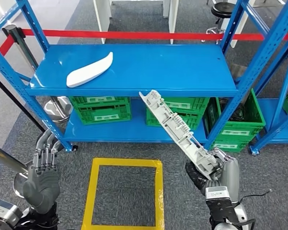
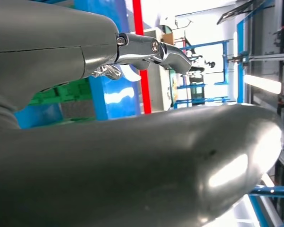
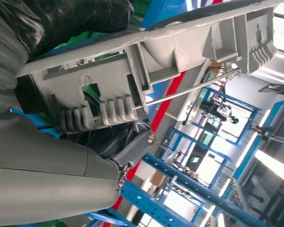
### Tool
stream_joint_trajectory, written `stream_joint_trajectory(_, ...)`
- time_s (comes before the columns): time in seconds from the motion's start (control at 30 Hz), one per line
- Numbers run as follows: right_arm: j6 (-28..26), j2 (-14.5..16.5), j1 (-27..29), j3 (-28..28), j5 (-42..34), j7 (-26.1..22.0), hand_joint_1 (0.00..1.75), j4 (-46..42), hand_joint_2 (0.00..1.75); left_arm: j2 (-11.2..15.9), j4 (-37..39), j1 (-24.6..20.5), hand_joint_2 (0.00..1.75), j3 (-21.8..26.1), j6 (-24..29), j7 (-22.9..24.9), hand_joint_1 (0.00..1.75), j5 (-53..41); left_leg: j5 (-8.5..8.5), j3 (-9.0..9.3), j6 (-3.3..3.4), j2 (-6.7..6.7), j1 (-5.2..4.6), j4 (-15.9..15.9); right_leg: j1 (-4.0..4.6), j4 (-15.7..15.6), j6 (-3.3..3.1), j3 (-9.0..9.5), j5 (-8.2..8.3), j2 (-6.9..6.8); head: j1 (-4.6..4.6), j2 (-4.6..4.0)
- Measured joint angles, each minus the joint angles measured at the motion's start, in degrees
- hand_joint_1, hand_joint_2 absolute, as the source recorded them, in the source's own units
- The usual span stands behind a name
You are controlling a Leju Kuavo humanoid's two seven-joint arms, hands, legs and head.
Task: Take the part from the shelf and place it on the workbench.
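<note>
Right hand [image 1: 222,175], lower right of head view: fingers clamped round the near end of the long grey ribbed part [image 1: 178,130]. Part slants up and left from the hand, far end level with the front edge of the blue shelf [image 1: 135,84], held clear of it. Right wrist view: ribbed underside of the part [image 3: 133,80] lies across the fingers.

Left hand [image 1: 42,175], lower left: holds nothing, fingers extended, slightly apart.

White curved part [image 1: 90,70] lies on the shelf top, upper left. Green crates [image 1: 101,109] on the lower level. Yellow tape square [image 1: 122,191] on the floor between the hands.
</note>
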Motion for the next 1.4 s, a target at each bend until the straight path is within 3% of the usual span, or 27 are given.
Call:
stream_joint_trajectory(0.03,0.07,0.0,0.09,0.0,-0.09,-0.01,1.75,-0.01,1.75,0.0,0.0,0.02,0.0,-0.01,-0.03,0.03,0.0,0.01,0.53,-0.98,-0.19,0.02,0.04,0.41,-0.07,-2.25,0.08,2.56,1.65,-0.01,0.02,0.0)
stream_joint_trajectory(0.07,0.17,0.0,0.22,0.0,-0.18,-0.04,1.75,-0.08,1.75,-0.01,-0.01,0.05,0.0,-0.09,-0.06,0.05,0.0,0.01,0.94,-1.89,-0.45,0.02,0.0,0.94,-0.12,-6.14,0.14,5.86,2.1,-0.03,0.03,0.0)
stream_joint_trajectory(0.13,0.51,0.05,0.68,0.0,-0.31,-0.17,1.75,-0.42,1.75,-0.01,-0.05,0.1,0.0,-0.37,-0.07,0.08,0.0,0.05,1.58,-3.01,-0.96,-0.01,-0.13,2.11,-0.07,-14.08,-0.29,11.56,0.54,0.05,0.05,0.0)
stream_joint_trajectory(0.17,0.72,0.14,0.97,0.0,-0.34,-0.26,1.75,-0.64,1.75,-0.01,-0.08,0.13,0.0,-0.56,-0.07,0.09,0.0,0.08,1.94,-3.31,-1.18,0.0,-0.2,2.42,0.06,-16.24,-0.69,12.77,-0.5,0.09,0.07,0.0)
stream_joint_trajectory(0.23,1.1,0.34,1.52,-0.01,-0.38,-0.4,1.75,-0.9,1.75,0.03,-0.09,0.24,0.0,-0.79,-0.08,0.1,0.0,0.15,2.57,-3.62,-1.62,-0.03,-0.09,2.64,0.13,-16.88,-1.77,12.36,-0.41,-0.03,0.11,0.0)
stream_joint_trajectory(0.27,1.25,0.43,1.72,-0.03,-0.38,-0.45,1.75,-0.97,1.75,0.04,-0.09,0.32,0.0,-0.85,-0.11,0.11,0.0,0.19,1.87,-3.87,-1.94,-0.11,0.01,3.03,0.09,-16.86,-2.25,11.95,0.04,-0.12,0.07,0.0)
stream_joint_trajectory(0.33,1.46,0.57,2.0,-0.06,-0.38,-0.47,1.75,-1.07,1.75,0.04,-0.09,0.45,0.0,-0.89,-0.21,0.11,0.0,0.26,-2.57,-4.81,-2.73,-0.26,0.32,6.61,-0.11,-16.9,-3.02,10.89,1.19,-0.3,-0.13,0.0)
stream_joint_trajectory(0.4,1.56,0.64,2.19,-0.07,-0.38,-0.49,1.75,-1.15,1.75,0.04,-0.09,0.51,0.0,-0.94,-0.25,0.11,0.0,0.39,-8.25,-5.96,-3.37,-0.32,0.65,13.66,-0.1,-16.8,-3.28,9.82,2.38,-0.33,-0.34,0.0)
stream_joint_trajectory(0.43,1.58,0.66,2.29,-0.09,-0.38,-0.5,1.75,-1.15,1.75,0.04,-0.09,0.53,0.0,-0.96,-0.2,0.11,0.0,0.54,-9.62,-6.17,-3.54,-0.32,0.8,16.78,-0.09,-16.68,-3.28,9.21,2.96,-0.35,-0.37,0.0)
stream_joint_trajectory(0.47,1.6,0.68,2.4,-0.14,-0.37,-0.51,1.75,-1.15,1.75,0.04,-0.08,0.56,0.0,-0.96,-0.15,0.11,0.0,0.72,-9.7,-5.67,-3.61,-0.32,0.91,18.26,-0.09,-16.52,-3.22,8.52,3.47,-0.36,-0.37,0.0)
stream_joint_trajectory(0.5,1.6,0.72,2.51,-0.23,-0.37,-0.51,1.75,-1.15,1.75,0.04,-0.08,0.57,0.0,-0.96,-0.1,0.1,0.0,0.89,-8.77,-4.21,-3.57,-0.33,0.98,17.54,-0.09,-16.31,-3.11,7.81,3.89,-0.35,-0.38,0.0)
stream_joint_trajectory(0.6,1.6,0.82,2.7,-0.5,-0.35,-0.51,1.75,-1.19,1.75,0.04,-0.09,0.59,0.0,-0.96,-0.04,0.08,0.0,1.04,-5.65,3.62,-2.87,-0.6,0.99,6.29,-0.03,-15.73,-2.57,6.45,4.67,-0.27,-0.37,0.0)
stream_joint_trajectory(0.67,1.58,0.83,2.72,-0.54,-0.35,-0.53,1.75,-1.26,1.75,0.03,-0.09,0.62,0.0,-0.95,0.03,0.07,0.0,1.04,-5.61,6.1,-2.38,-0.83,0.8,1.65,0.04,-15.58,-1.89,5.88,5.32,-0.22,-0.36,0.0)
stream_joint_trajectory(0.77,1.57,0.83,2.75,-0.63,-0.33,-0.55,1.75,-1.36,1.75,-0.02,-0.09,0.64,0.0,-0.96,0.08,0.07,0.0,1.05,-5.03,5.47,-1.53,-0.69,0.79,0.73,-0.01,-15.24,-0.83,4.98,5.62,-0.17,-0.32,0.0)
stream_joint_trajectory(0.83,1.57,0.83,2.78,-0.76,-0.33,-0.57,1.75,-1.45,1.75,-0.08,-0.08,0.65,0.0,-1.0,0.08,0.06,0.0,1.05,-3.94,4.46,-0.56,-0.46,0.9,0.33,-0.03,-12.26,-0.5,3.47,2.34,-0.06,-0.12,0.0)
stream_joint_trajectory(0.9,1.57,0.83,2.81,-0.85,-0.33,-0.6,1.75,-1.51,1.75,-0.09,-0.08,0.66,0.0,-1.03,0.08,0.06,0.0,1.05,-2.84,3.04,0.02,-0.37,0.65,0.43,-0.05,-5.37,-0.38,1.2,-2.77,0.01,0.12,0.0)
stream_joint_trajectory(0.93,1.57,0.83,2.82,-0.9,-0.33,-0.6,1.75,-1.52,1.75,-0.09,-0.07,0.68,0.0,-1.03,0.08,0.06,0.0,1.07,-2.28,2.25,0.12,-0.35,0.48,0.51,-0.05,-1.95,-0.34,0.44,-4.29,0.02,0.18,0.0)
stream_joint_trajectory(0.97,1.58,0.83,2.84,-0.96,-0.33,-0.6,1.75,-1.53,1.75,-0.09,-0.07,0.68,0.0,-1.03,0.08,0.05,0.0,1.1,-1.74,1.47,0.16,-0.34,0.32,0.61,-0.03,0.13,-0.34,0.32,-4.5,0.02,0.2,0.0)
stream_joint_trajectory(1.0,1.61,0.83,2.84,-1.02,-0.33,-0.6,1.75,-1.54,1.75,-0.09,-0.07,0.69,0.0,-1.03,0.08,0.05,0.0,1.16,-1.22,0.71,0.14,-0.32,0.18,0.71,0.0,0.28,-0.41,1.13,-3.45,0.01,0.18,0.0)
stream_joint_trajectory(1.07,1.79,0.83,2.85,-1.08,-0.32,-0.66,1.75,-1.57,1.75,-0.09,-0.07,0.69,0.0,-1.03,0.04,-0.02,0.0,1.31,-0.29,-0.65,-0.04,-0.32,0.04,1.05,0.17,-5.45,-0.8,5.73,0.08,0.01,0.18,0.0)
stream_joint_trajectory(1.13,2.02,0.85,2.84,-1.07,-0.27,-0.75,1.75,-1.62,1.75,-0.09,-0.07,0.7,0.0,-1.02,-0.07,-0.12,0.0,1.43,0.51,-1.68,-0.45,-0.34,-0.12,1.58,0.45,-13.81,-1.28,11.41,0.93,0.0,0.17,0.0)
stream_joint_trajectory(1.17,2.08,0.86,2.85,-1.06,-0.25,-0.79,1.75,-1.64,1.75,-0.09,-0.07,0.72,0.0,-1.01,-0.14,-0.18,0.0,1.5,0.92,-1.99,-0.7,-0.33,-0.16,1.75,0.58,-16.38,-1.5,12.8,0.51,0.02,0.16,0.0)
stream_joint_trajectory(1.2,2.11,0.88,2.87,-1.05,-0.23,-0.83,1.75,-1.67,1.75,-0.09,-0.07,0.73,0.0,-0.99,-0.2,-0.23,0.0,1.62,1.38,-2.2,-0.99,-0.32,-0.17,1.79,0.71,-17.65,-1.72,13.26,0.13,0.04,0.14,0.0)
stream_joint_trajectory(1.27,2.13,0.95,2.93,-1.07,-0.22,-0.95,1.75,-1.72,1.75,-0.08,-0.07,0.79,0.0,-0.89,-0.34,-0.37,0.0,1.98,1.68,-2.53,-1.66,-0.38,-0.02,1.83,0.64,-18.01,-2.32,12.37,0.75,-0.05,0.14,0.0)
stream_joint_trajectory(1.33,2.16,1.0,2.95,-1.07,-0.22,-1.15,1.75,-1.75,1.75,-0.07,-0.07,0.87,0.0,-0.73,-0.48,-0.52,0.0,2.34,-1.43,-3.26,-2.53,-0.54,0.19,4.12,0.4,-18.2,-3.11,11.56,1.82,-0.29,-0.03,0.0)
stream_joint_trajectory(1.4,2.23,1.01,2.96,-1.07,-0.2,-1.26,1.75,-1.75,1.75,-0.07,-0.07,0.93,0.0,-0.58,-0.56,-0.6,0.0,2.5,-7.09,-4.68,-3.34,-0.61,0.61,10.56,0.34,-18.1,-3.55,10.59,2.87,-0.43,-0.25,0.0)
